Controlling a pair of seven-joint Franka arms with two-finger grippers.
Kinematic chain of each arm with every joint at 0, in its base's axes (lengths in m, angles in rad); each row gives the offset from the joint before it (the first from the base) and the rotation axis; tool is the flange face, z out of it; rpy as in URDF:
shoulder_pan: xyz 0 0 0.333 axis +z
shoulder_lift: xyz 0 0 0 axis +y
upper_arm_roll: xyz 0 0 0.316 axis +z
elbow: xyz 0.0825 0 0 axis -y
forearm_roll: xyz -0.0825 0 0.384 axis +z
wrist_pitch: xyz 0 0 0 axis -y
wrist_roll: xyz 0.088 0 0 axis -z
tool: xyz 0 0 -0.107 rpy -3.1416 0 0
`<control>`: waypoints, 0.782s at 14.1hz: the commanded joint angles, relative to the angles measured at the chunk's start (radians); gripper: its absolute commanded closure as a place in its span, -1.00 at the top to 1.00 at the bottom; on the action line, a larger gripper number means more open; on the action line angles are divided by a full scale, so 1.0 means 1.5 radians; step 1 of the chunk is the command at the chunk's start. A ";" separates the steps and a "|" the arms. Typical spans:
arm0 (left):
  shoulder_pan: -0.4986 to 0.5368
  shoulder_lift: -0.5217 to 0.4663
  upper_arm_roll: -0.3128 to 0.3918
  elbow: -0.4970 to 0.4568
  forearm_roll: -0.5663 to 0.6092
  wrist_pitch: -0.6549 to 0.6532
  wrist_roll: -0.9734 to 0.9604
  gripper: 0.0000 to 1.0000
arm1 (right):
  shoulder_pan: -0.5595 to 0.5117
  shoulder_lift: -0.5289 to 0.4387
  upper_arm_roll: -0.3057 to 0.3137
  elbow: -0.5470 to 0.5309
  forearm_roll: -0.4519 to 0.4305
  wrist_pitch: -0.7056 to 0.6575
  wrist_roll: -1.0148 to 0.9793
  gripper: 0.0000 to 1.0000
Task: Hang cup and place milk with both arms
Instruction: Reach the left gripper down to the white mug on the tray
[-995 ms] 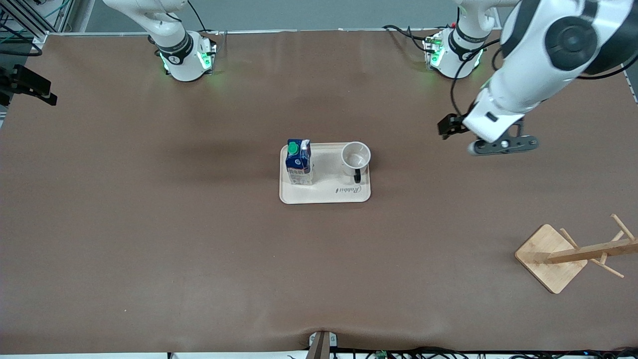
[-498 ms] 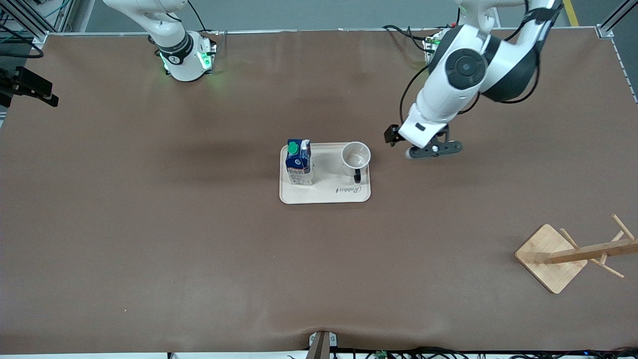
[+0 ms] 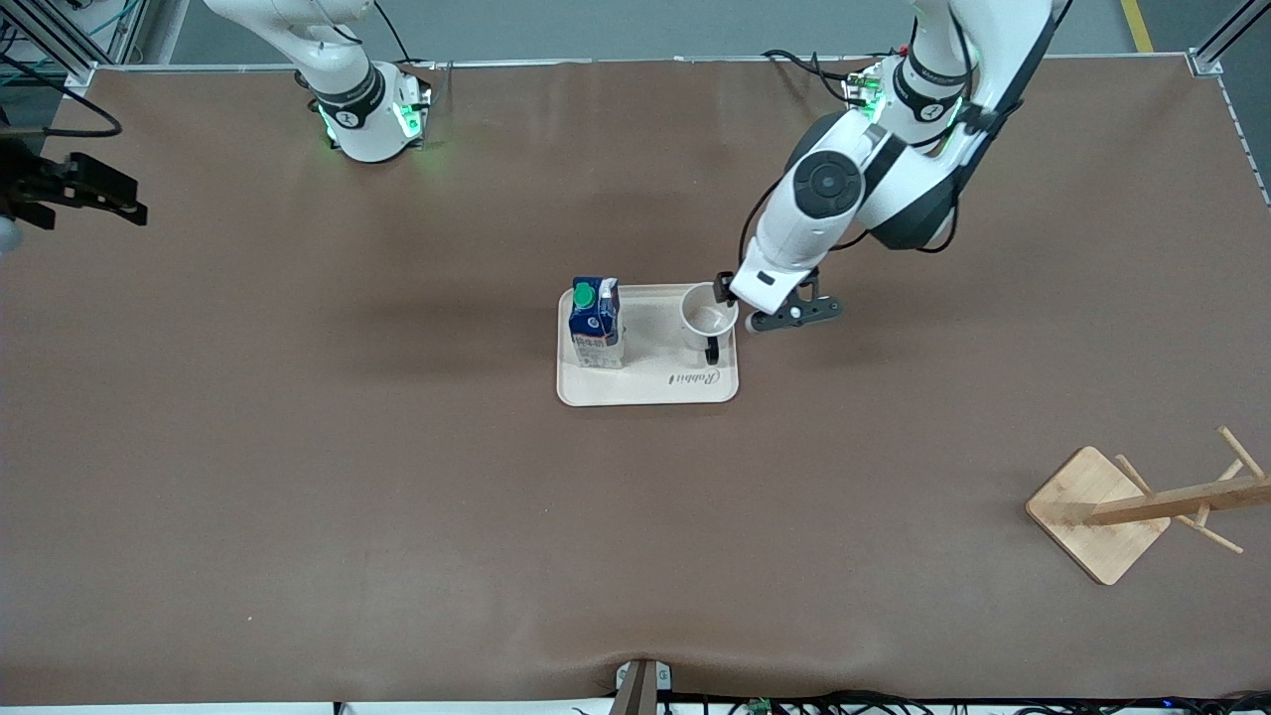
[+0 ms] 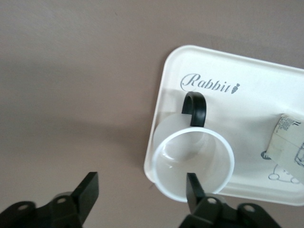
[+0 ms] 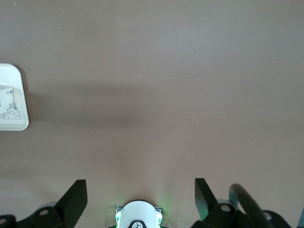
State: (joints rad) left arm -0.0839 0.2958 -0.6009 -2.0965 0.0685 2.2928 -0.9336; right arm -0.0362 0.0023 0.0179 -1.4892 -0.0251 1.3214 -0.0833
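A white tray [image 3: 650, 389] marked "Rabbit" in grey script sits mid-desk [image 3: 397, 497], carrying the milk [image 3: 595, 324] and the cup [image 3: 709, 316]. The blue-and-white carton with its green cap stands upright at the tray's end toward the right arm; its printed label is too small to read. The white cup [image 4: 194, 164] stands upright at the other end, its black handle at six o'clock toward the front camera. The left tool [image 4: 141, 191] hovers over the cup's rim, fingers apart, one finger [image 4: 193, 188] above the mouth's edge, one outside. The right tool [image 5: 141, 195] waits over bare desk near the desk's edge, fingers apart. A wooden rack [image 3: 1142, 508] stands at four o'clock from the tray.
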 commanded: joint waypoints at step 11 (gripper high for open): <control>-0.022 0.121 -0.001 0.002 0.109 0.083 -0.078 -0.65 | 0.049 0.094 0.000 -0.001 0.084 0.021 0.077 1.00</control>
State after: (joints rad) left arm -0.1254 0.4552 -0.5993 -2.0968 0.2044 2.3882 -1.0256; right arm 0.0202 0.0973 0.0205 -1.4942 0.0437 1.3386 -0.0403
